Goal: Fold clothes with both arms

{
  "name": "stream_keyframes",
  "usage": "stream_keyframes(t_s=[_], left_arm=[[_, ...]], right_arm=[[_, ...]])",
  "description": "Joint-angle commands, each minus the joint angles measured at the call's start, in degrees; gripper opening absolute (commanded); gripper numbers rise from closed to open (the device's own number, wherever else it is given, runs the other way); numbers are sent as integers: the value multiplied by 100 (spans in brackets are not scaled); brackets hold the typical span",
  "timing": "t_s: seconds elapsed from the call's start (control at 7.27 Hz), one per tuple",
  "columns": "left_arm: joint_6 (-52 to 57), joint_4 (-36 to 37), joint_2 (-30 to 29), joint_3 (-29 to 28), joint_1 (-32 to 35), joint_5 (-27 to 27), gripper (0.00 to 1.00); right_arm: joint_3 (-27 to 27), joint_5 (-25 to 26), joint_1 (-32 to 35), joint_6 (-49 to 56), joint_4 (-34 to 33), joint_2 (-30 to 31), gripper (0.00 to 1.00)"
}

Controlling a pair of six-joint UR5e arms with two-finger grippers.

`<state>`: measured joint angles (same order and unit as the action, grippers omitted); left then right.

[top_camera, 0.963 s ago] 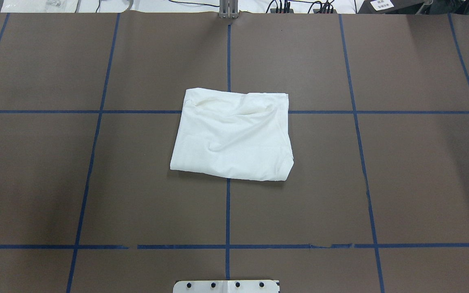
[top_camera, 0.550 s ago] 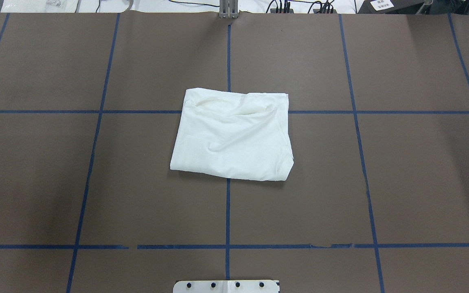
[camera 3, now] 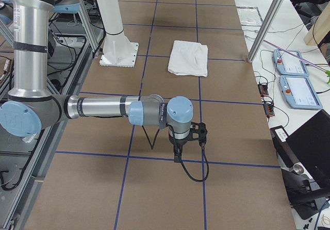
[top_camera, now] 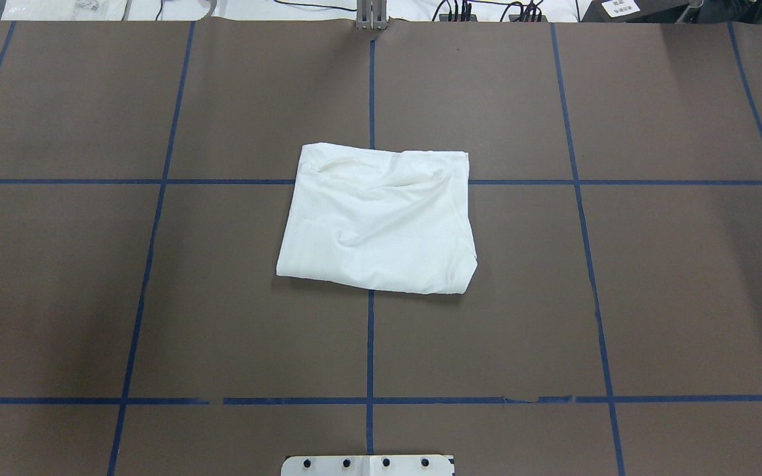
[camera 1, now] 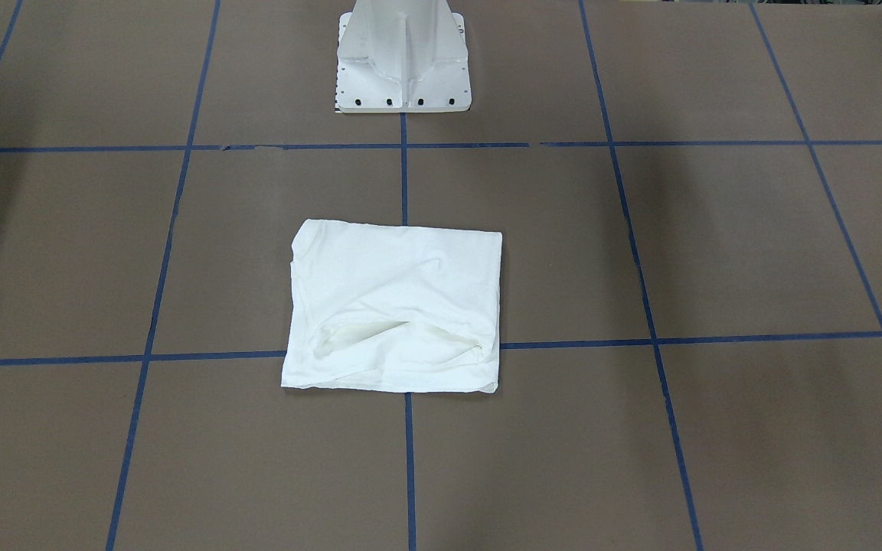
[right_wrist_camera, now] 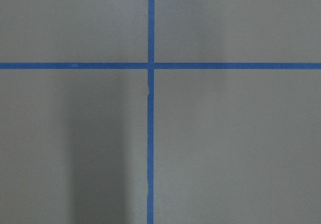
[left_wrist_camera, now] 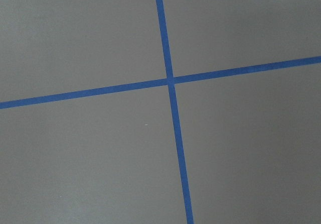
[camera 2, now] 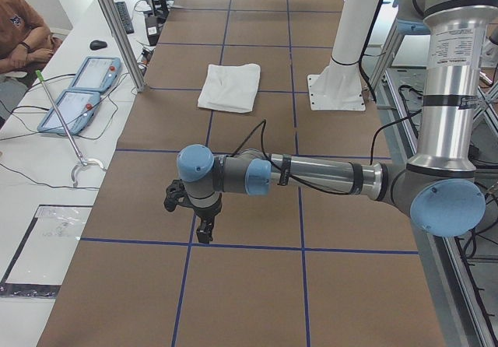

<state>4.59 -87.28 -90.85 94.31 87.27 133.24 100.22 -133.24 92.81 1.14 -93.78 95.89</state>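
- The white shirt (top_camera: 376, 221) lies folded into a rough rectangle at the centre of the overhead view, on the brown table (top_camera: 619, 297), over a crossing of blue tape lines (top_camera: 370, 344).
- In the front-facing view a puckered fold runs across the lower part of the shirt (camera 1: 395, 306). The white pedestal base (camera 1: 403, 61) stands at the top centre.
- The left arm (camera 2: 311, 177) stretches low across the middle of the left side view, well apart from the shirt. The left gripper (camera 2: 205, 236) points down, and I cannot tell whether its fingers are apart or together.
- The right arm (camera 3: 103, 107) does likewise in the right side view. I cannot tell the state of the right gripper (camera 3: 178, 157) either.
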Motion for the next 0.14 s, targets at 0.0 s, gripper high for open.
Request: stream_keyframes(t_s=[0.0], left_arm=[[-2,0,-3,0,0,0,100]], right_arm=[[-2,0,0,0,0,-1,100]])
